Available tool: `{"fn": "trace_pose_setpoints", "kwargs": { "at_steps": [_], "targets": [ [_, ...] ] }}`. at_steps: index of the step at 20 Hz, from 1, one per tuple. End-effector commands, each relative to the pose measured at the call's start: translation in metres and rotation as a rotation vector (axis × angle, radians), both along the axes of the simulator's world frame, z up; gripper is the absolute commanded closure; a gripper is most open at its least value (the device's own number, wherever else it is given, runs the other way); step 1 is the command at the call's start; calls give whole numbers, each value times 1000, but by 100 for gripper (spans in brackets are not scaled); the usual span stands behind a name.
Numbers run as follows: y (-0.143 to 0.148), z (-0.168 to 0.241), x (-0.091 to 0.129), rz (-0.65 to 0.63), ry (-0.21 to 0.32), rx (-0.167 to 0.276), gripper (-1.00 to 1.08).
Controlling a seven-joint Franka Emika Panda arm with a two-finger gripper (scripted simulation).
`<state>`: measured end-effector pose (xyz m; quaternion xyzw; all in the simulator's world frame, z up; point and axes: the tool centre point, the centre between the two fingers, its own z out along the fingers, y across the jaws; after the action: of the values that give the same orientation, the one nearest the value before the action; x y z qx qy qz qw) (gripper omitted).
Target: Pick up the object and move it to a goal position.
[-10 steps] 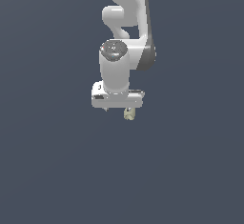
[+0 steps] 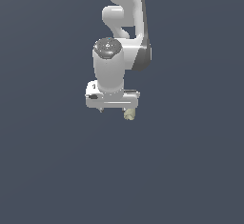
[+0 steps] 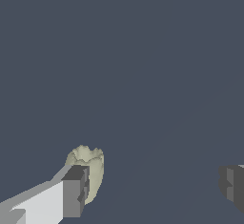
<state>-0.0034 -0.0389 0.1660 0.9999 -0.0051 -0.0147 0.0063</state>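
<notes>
The object [image 3: 88, 170] is a tiny pale cream-yellow lump with a greenish tint. In the wrist view it sits right against one dark finger pad [image 3: 75, 191], partly hidden behind it. My gripper [image 3: 155, 187] is open, with the other pad [image 3: 232, 183] far off and nothing between the two. In the exterior view the object [image 2: 128, 115] shows just below the end of the white gripper [image 2: 114, 108] on the exterior view's right. I cannot tell whether the finger touches it.
A plain dark grey-blue surface [image 2: 190, 170] fills both views. The white arm [image 2: 124, 8] rises above the gripper to the top of the exterior view.
The gripper and wrist have shifted slightly toward the exterior view's left. The object stays at about the same place, now under the gripper's right end.
</notes>
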Motion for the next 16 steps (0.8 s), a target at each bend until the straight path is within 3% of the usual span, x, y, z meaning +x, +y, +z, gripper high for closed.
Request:
{"fn": "trace_pose_setpoints", "kwargs": {
  "at_steps": [1, 9, 16],
  "targets": [
    [-4, 2, 2, 1, -3, -3, -92],
    [8, -8, -5, -16, -5, -1, -92],
    [38, -35, -27, -68, -15, 3, -92]
  ]
}}
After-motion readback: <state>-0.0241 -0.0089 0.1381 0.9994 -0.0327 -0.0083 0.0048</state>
